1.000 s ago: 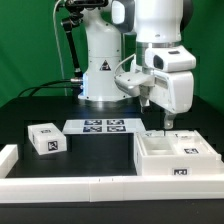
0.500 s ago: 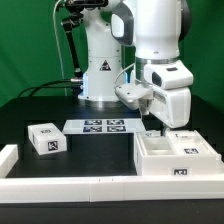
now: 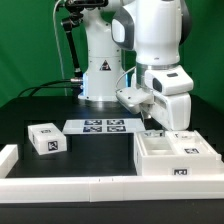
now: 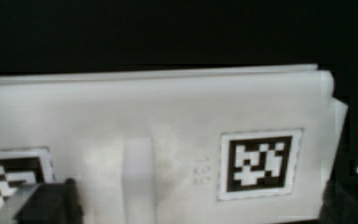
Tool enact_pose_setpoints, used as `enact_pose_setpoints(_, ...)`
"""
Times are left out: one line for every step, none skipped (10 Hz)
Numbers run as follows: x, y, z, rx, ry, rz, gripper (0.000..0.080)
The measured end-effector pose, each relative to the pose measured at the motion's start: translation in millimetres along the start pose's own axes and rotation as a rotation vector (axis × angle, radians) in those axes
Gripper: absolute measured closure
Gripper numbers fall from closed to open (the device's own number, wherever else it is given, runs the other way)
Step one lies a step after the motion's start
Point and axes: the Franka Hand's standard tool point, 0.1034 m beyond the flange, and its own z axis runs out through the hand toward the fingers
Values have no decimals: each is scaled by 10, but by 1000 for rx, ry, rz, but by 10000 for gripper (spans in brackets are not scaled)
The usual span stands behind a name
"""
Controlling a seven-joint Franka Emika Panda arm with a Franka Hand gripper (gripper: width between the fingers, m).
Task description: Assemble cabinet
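Note:
The cabinet body (image 3: 175, 158), a white open box of flat panels with square tags, lies at the exterior view's right. A smaller white tagged block (image 3: 45, 139) lies at the left. My gripper (image 3: 153, 127) hangs low over the box's far left corner, just above its back wall. In the wrist view a white panel (image 4: 149, 120) with a black-and-white tag (image 4: 261, 163) fills the picture close up. A dark finger (image 4: 37, 203) shows at each side of it, and the jaws stand wide apart around the panel (image 4: 197, 205).
The marker board (image 3: 105, 126) lies flat between the block and the box. A long white rail (image 3: 90, 186) runs along the table's front, with a raised end (image 3: 8, 158) at the left. The robot's base (image 3: 100, 75) stands behind.
The gripper has moved down over the box's far left corner. The parts on the table have not moved.

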Motion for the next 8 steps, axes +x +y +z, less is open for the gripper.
enact_pose_setpoints(0, 0, 0, 0, 0, 0, 247)
enact_pose_setpoints(0, 0, 0, 0, 0, 0, 429)
enact_pose_setpoints(0, -1, 0, 0, 0, 0, 429)
enact_pose_setpoints(0, -1, 0, 0, 0, 0, 613)
enact_pose_setpoints(-4, 9, -12, -3, -1, 0, 730)
enact_pose_setpoints(-10, 21, -30, -7, -3, 2, 730)
enact_pose_setpoints(-16, 23, -37, -8, -4, 16, 730)
enact_pose_setpoints(-18, 24, -45, -9, -4, 44, 730)
